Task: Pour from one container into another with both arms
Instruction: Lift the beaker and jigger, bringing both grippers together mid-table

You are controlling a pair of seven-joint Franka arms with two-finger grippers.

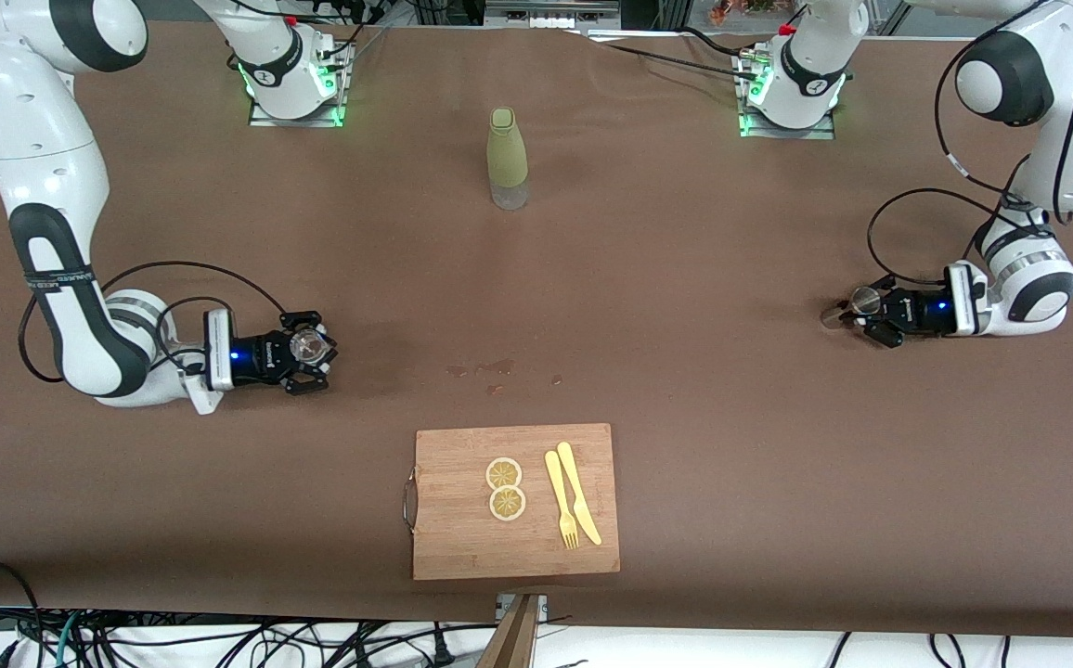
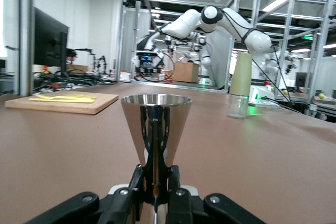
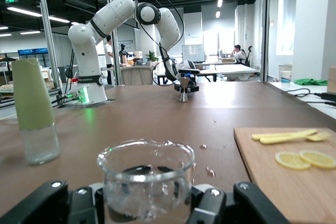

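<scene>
Toward the right arm's end of the table, my right gripper [image 1: 309, 351] is raised with its fingers shut on a small clear glass beaker [image 1: 306, 345]. The right wrist view shows the beaker [image 3: 146, 182] upright between the black fingers [image 3: 210, 205], with drops on its inside wall. Toward the left arm's end, my left gripper [image 1: 857, 315] is shut on a steel cone-shaped jigger [image 1: 863, 299]. In the left wrist view the jigger [image 2: 156, 119] stands upright, gripped at its narrow waist by the left gripper [image 2: 156, 177]. The two grippers are far apart.
A clear bottle with a pale green sleeve [image 1: 507, 160] stands midway between the arm bases. A wooden cutting board [image 1: 462, 520] near the front edge carries two lemon slices [image 1: 504, 487] and a yellow knife and fork [image 1: 574, 501]. Small wet spots [image 1: 490, 369] mark the cloth beside the board.
</scene>
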